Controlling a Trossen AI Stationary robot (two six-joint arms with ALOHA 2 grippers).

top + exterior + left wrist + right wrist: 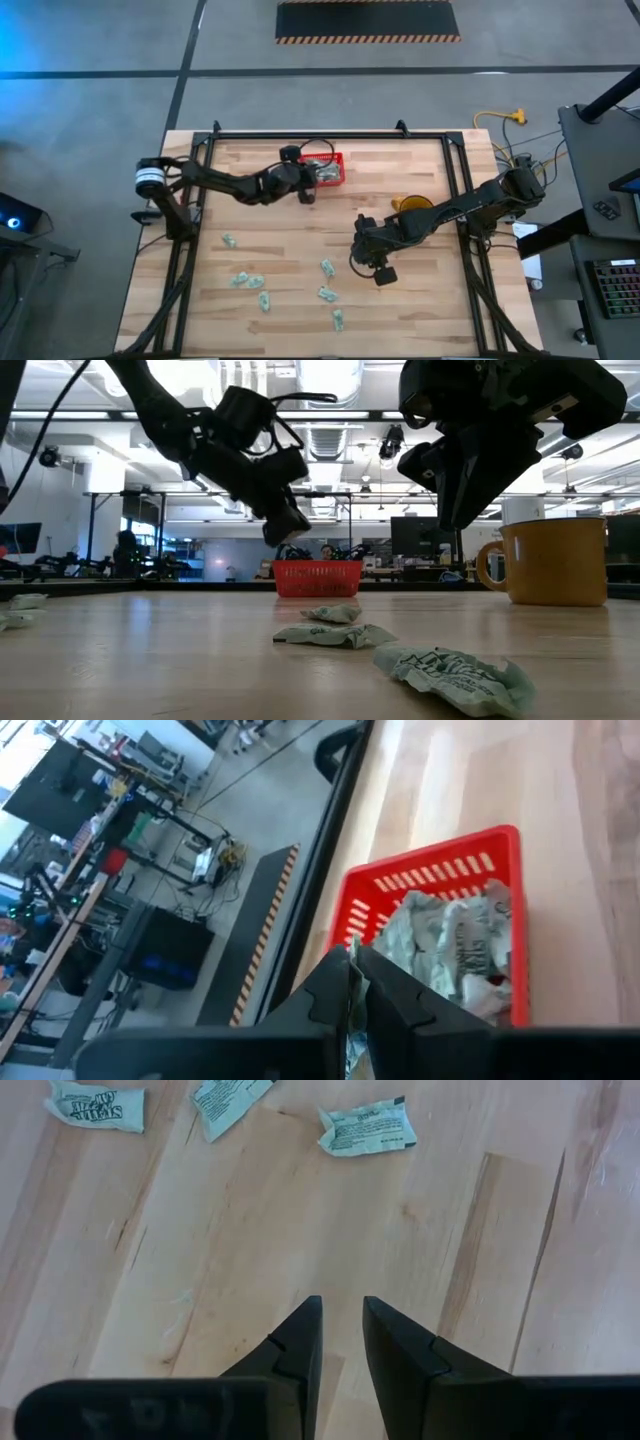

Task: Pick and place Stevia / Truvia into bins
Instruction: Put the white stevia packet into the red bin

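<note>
on the tabletop (400,300), crumpled pale-green sachets (366,1127) carry unreadable print; left end effector (356,982) pinches one sachet, right end effector (341,1332) slightly parted, empty.

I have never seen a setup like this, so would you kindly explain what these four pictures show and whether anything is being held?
Two dark robot arms work at a pale wooden table. One picture looks straight down, one looks level across the tabletop, and two come from cameras on the arms' wrists. The left gripper is beside the small red latticed plastic basket, which already holds crumpled sachets; its fingers are shut on a thin pale green paper sachet. The right gripper hangs slightly open and empty above the loose pale green and white sachets scattered on the table. A yellow mug stands near the right arm.
</note>
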